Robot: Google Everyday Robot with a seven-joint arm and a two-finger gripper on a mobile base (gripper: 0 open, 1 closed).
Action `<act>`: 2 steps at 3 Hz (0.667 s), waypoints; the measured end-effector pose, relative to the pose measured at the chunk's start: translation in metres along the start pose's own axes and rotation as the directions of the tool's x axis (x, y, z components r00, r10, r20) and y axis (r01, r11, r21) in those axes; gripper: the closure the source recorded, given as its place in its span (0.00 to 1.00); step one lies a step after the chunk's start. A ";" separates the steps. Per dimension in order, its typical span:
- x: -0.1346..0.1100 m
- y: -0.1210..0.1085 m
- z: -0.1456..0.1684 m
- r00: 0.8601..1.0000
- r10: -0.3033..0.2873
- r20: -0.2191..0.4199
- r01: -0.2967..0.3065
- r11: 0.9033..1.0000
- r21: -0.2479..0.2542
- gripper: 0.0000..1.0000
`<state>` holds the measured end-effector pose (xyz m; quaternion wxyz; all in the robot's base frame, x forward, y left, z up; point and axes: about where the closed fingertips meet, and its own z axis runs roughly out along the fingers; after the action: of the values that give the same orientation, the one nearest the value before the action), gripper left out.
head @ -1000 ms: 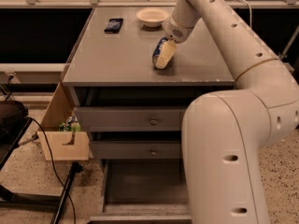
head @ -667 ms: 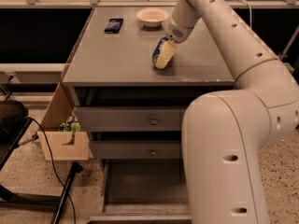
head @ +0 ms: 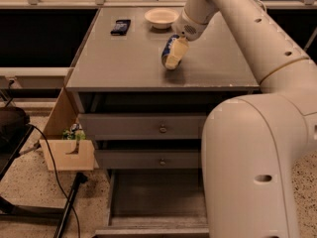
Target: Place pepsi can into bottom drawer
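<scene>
The gripper (head: 173,57) sits low over the grey cabinet top (head: 124,63), which carries a white bowl (head: 161,18) and a dark phone-like object (head: 121,27) at its far edge; below, the bottom drawer (head: 158,200) stands pulled open. The cream arm (head: 242,29) reaches in from the right, wrist angled down; the gripper is closed around the tilted pepsi can (head: 168,46).

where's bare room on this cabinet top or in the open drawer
Widest bare patch: left front of the cabinet top, between the dark phone, the pepsi can and the front edge. Crowded at the back: phone, white bowl, and the pincer at the can. The visible floor of the bottom drawer is bare.
</scene>
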<state>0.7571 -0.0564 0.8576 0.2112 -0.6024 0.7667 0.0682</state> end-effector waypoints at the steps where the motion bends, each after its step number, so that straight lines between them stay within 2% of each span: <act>1: 0.007 0.028 -0.059 0.999 0.018 0.031 -0.019 0.999 0.035 1.00; 2: 0.026 0.068 -0.098 0.996 0.078 0.050 -0.080 0.995 0.051 1.00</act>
<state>0.6640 -0.0971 0.9249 0.2425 -0.5640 0.7862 0.0706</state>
